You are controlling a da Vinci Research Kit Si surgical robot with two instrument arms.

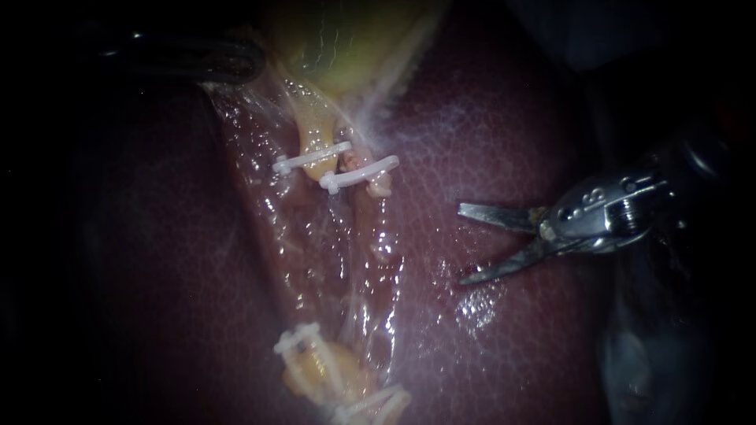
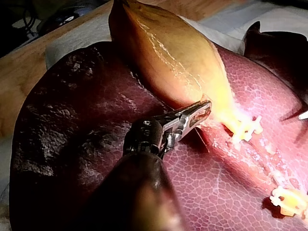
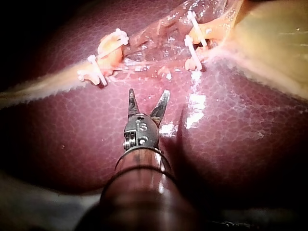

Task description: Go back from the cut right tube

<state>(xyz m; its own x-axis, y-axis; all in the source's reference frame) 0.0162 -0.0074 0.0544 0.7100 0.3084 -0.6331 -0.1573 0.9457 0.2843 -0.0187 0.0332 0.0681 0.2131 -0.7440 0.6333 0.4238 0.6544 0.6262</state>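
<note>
Here the cut right tube [image 1: 380, 187] lies in the glistening groove that runs down the middle of the liver [image 1: 504, 134], and it is parted in two. Its upper stump hangs just under the gallbladder [image 1: 354, 39] with a white clip [image 1: 358, 175] across it. Its other end sits far down the groove under a second clip [image 1: 372, 404]. Just beside it runs the left tube [image 1: 315, 145], which carries one clip [image 1: 311, 162] by the gallbladder and another [image 1: 302, 344] farther down. Between the upper and lower clips, thin wet membrane and small shreds of tissue show.

The right instrument [image 1: 461, 244] is well apart from the tube, out over bare liver on the side its shaft comes in from. Its tip is a pair of scissor blades, and they stand open with a clear gap and hold nothing. Only smooth liver surface lies between the blades and the clipped stump. In the right wrist view the blades point toward the clips, with a bright wet patch on the liver just beside them.

The left instrument [image 2: 204, 108] is at the gallbladder's narrow end, near the upper clips, with its jaws closed on the gallbladder's edge. In the endoscope view it is only a dark shape in shadow. Past the liver's edge, behind the gallbladder, a white cloth [image 2: 72, 36] lies on the wooden bench [image 2: 24, 72].
</note>
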